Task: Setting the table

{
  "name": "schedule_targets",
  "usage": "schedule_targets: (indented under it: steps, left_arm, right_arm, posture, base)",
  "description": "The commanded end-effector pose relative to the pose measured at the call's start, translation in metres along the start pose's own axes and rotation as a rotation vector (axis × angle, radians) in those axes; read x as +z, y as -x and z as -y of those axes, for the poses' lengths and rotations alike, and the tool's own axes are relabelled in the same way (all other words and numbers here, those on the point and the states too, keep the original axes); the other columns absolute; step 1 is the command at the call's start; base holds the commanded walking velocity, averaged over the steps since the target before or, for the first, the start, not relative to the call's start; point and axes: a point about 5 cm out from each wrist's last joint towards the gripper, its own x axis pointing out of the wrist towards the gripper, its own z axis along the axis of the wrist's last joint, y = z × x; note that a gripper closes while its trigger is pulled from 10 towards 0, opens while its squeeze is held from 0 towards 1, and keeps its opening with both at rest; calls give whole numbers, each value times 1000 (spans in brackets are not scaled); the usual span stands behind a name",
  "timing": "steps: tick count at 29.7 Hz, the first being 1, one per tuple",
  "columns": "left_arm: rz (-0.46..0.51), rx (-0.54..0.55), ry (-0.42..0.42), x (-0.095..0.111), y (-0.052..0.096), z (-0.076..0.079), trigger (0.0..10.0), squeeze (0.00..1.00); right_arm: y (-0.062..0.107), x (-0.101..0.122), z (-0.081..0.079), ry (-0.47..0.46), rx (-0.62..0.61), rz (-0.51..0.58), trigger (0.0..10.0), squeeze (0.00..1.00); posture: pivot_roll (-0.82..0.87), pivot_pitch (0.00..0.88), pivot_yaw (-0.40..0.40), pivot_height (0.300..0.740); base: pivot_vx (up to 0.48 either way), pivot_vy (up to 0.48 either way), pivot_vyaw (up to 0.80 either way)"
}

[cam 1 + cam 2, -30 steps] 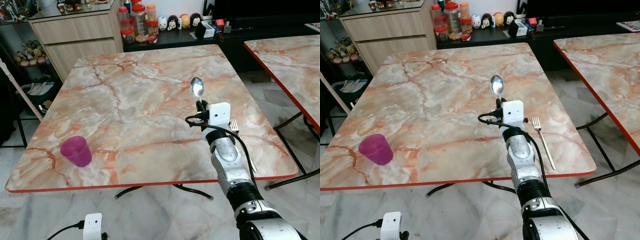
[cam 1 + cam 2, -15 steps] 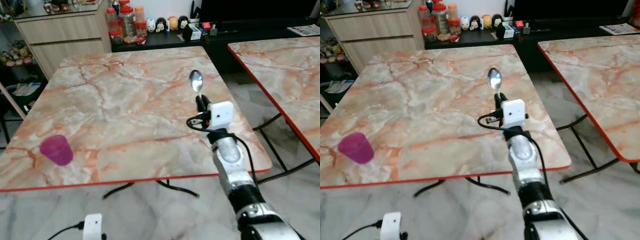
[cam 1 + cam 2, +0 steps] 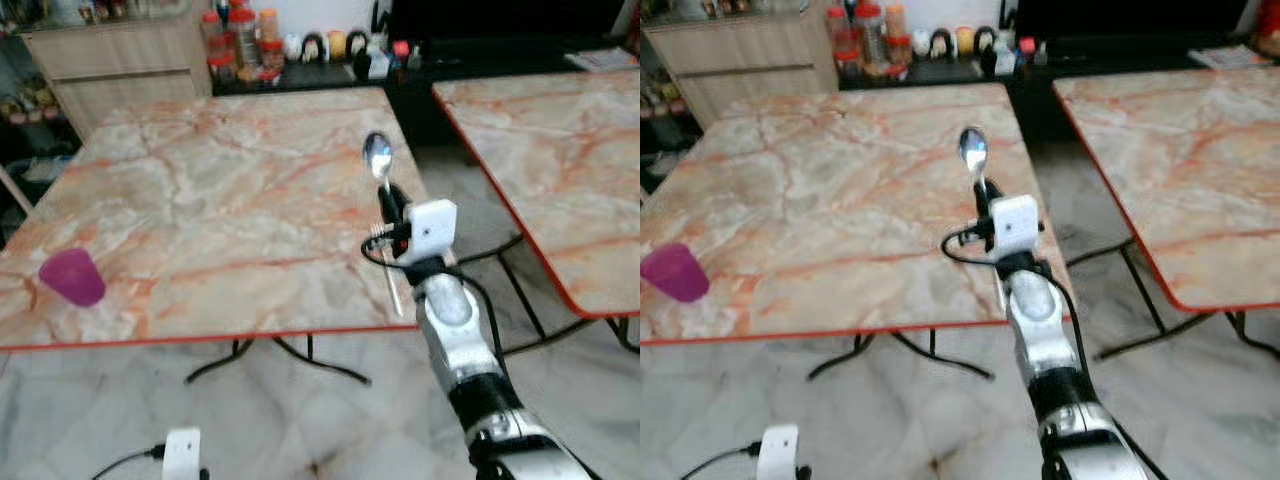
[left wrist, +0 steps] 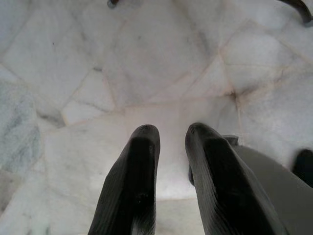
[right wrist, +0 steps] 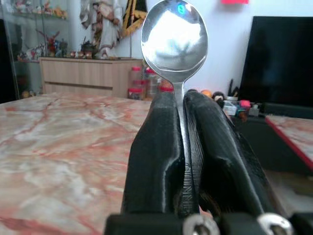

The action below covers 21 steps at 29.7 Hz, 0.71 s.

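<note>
My right gripper point(image 3: 388, 203) is shut on the handle of a silver spoon point(image 3: 377, 155), which stands upright with its bowl on top above the near right part of the marble table point(image 3: 220, 200). In the right wrist view the spoon point(image 5: 174, 34) rises from between the black fingers point(image 5: 156, 142). A silver fork point(image 3: 394, 290) lies on the table near its right front corner, partly behind my right arm. A purple cup point(image 3: 72, 277) stands at the table's near left. My left gripper point(image 4: 171, 132) hangs low over the floor, its fingers slightly apart and holding nothing.
A second marble table point(image 3: 540, 150) stands to the right across a narrow gap. A wooden cabinet point(image 3: 120, 60) and a dark shelf with jars point(image 3: 240, 40) and small figures lie behind. Pale marble floor point(image 3: 300, 410) lies in front of me.
The whole picture has shifted: the camera has moved back and right, so the table sits further left. My right gripper still holds the spoon upright; the fork shows again beside my arm.
</note>
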Motion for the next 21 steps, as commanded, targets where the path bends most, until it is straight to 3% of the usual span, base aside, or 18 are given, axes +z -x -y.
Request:
schedule_targets:
  steps: [1, 11, 17, 21]
  left_arm:
    - [-15, -6, 9, -4, 1, 4, 10000, 0]
    - [-16, -7, 12, -4, 1, 4, 10000, 0]
    - [-15, -9, 13, -5, 1, 5, 10000, 0]
    - [-15, -6, 20, -5, 1, 4, 10000, 0]
  right_arm:
    - [2, 1, 7, 14, -17, 0, 10000, 0]
    - [8, -3, 10, 14, -29, -20, 10000, 0]
    - [27, -33, 7, -12, -17, -156, 10000, 0]
    - [56, -66, 3, -33, -11, -310, 10000, 0]
  posture:
    - [28, 36, 54, 740]
    - [25, 39, 51, 740]
    - [26, 39, 50, 740]
    - [25, 40, 51, 740]
  base:
    - [0, -375, 0]
    - [0, -379, 0]
    - [0, -378, 0]
    - [0, -287, 0]
